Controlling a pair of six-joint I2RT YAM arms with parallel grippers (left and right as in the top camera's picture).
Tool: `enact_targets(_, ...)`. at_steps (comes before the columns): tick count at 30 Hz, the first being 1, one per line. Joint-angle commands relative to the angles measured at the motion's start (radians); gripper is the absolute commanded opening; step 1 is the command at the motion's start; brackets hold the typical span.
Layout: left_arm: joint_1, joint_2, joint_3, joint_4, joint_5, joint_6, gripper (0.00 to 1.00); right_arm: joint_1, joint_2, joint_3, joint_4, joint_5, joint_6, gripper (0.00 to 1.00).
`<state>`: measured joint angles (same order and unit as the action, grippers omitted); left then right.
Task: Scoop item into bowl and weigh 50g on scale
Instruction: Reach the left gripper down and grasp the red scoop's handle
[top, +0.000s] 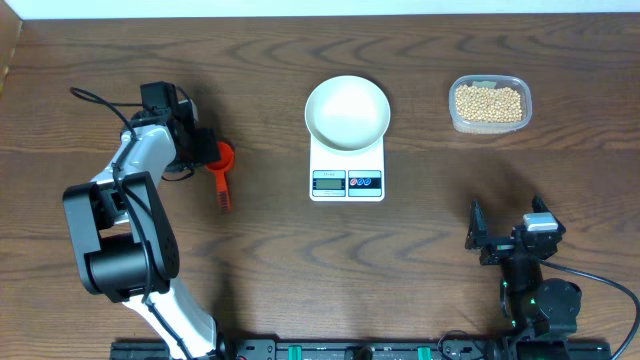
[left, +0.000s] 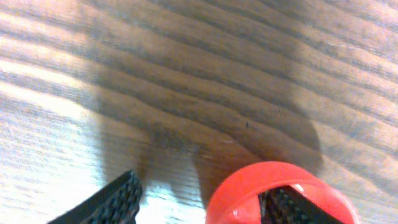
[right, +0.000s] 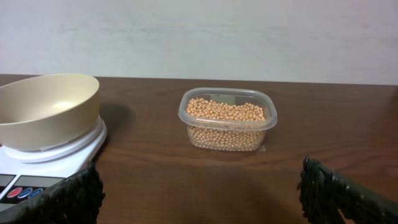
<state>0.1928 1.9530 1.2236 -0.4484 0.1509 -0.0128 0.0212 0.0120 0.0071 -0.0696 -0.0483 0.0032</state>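
Observation:
The white bowl (top: 347, 112) (right: 46, 109) stands empty on the white scale (top: 347, 183) (right: 37, 177) at the table's middle back. The item, tan beans (top: 489, 102) (right: 227, 115), fills a clear tub (top: 455, 118) (right: 186, 115) at the back right. A red scoop (top: 222, 165) (left: 249, 193) lies on the left, handle toward the front. My left gripper (top: 205, 150) (left: 199, 208) is down at its cup, open. One finger (left: 298, 208) is inside the cup and the other (left: 112, 205) stands outside, apart from the wall. My right gripper (top: 510, 232) (right: 199, 199) rests open at the front right, nothing between its fingers.
The left arm's cable (top: 100, 100) loops over the table behind the arm. The table's back edge meets a pale wall (right: 199, 37) behind the tub. Bare wood lies between the scoop and the scale.

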Motion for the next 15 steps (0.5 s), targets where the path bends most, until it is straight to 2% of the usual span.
enact_targets(1,0.004,0.01,0.008,0.002,-0.002,-0.015,0.5,0.006,-0.005,-0.002,-0.004,0.005,0.007,0.99)
enact_targets(5,0.004,0.01,0.008,0.006,-0.002,-0.015,0.44,0.006,-0.005,-0.002,-0.004,0.005,0.007,0.99)
enact_targets(12,0.004,0.01,0.008,0.006,-0.002,-0.016,0.43,0.006,-0.005,-0.002,-0.004,0.005,0.007,0.99)
enact_targets(15,0.004,0.01,0.008,0.006,-0.002,-0.034,0.31,0.006,-0.005,-0.002,-0.004,0.005,0.007,0.99)
